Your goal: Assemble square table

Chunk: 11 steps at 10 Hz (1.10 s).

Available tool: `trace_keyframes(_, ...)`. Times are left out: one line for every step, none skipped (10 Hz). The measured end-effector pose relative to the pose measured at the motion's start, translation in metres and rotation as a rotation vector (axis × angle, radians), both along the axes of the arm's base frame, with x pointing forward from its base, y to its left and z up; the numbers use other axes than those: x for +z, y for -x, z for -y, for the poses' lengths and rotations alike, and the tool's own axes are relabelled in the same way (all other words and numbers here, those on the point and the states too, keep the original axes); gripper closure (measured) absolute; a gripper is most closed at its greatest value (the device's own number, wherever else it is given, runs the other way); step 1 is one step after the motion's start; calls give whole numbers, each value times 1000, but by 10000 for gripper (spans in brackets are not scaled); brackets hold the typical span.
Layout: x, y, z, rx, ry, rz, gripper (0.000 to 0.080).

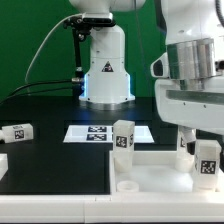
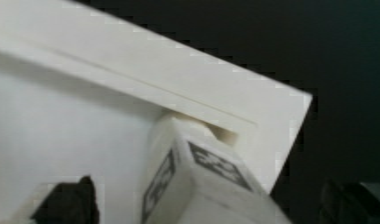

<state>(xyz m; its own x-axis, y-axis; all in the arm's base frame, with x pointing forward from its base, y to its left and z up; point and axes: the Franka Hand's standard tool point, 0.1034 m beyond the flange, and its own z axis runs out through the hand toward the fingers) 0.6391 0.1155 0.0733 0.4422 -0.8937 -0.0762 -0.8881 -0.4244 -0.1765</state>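
The claw (image 2: 208, 203) stands open around a peg leg (image 2: 201, 170) at the tabletop (image 2: 80, 110) corner — the leg looks light, stiff, smooth plastic; I would grip its flat sides at mid-height.

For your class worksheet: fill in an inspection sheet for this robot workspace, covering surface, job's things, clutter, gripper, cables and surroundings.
Surface: black table, with the marker board lying flat on it.
Job's things: white tabletop at the front; lying leg at the exterior view's left; upright leg on the tabletop; corner leg at the tabletop's corner.
Clutter: nothing seen.
Gripper: gripper straddles the corner leg, fingers spread, gap visible on one side.
Cables: thin cable arcing at the back.
Surroundings: robot base; green backdrop.
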Motion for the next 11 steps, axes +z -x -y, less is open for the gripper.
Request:
trace_keyframes(-1, 0, 1, 6, 3, 2, 156)
trace_keyframes(-1, 0, 2, 66, 12, 10, 156)
trace_keyframes(-1, 0, 3, 136, 24, 19, 151)
trace_keyframes(0, -2, 6, 291, 65, 40, 151)
trace_keyframes(4, -6, 8, 532, 137, 73, 151)
trace_keyframes(3, -6, 8, 632, 161, 82, 151)
trace_keyframes(2, -6, 9, 617, 160, 79, 151)
trace_keyframes(2, -5, 9, 594, 157, 76, 195)
trace_keyframes(2, -5, 9, 594, 157, 76, 195)
trace_keyframes(2, -5, 9, 586, 156, 75, 371)
trace_keyframes(1, -5, 9, 494, 143, 64, 371)
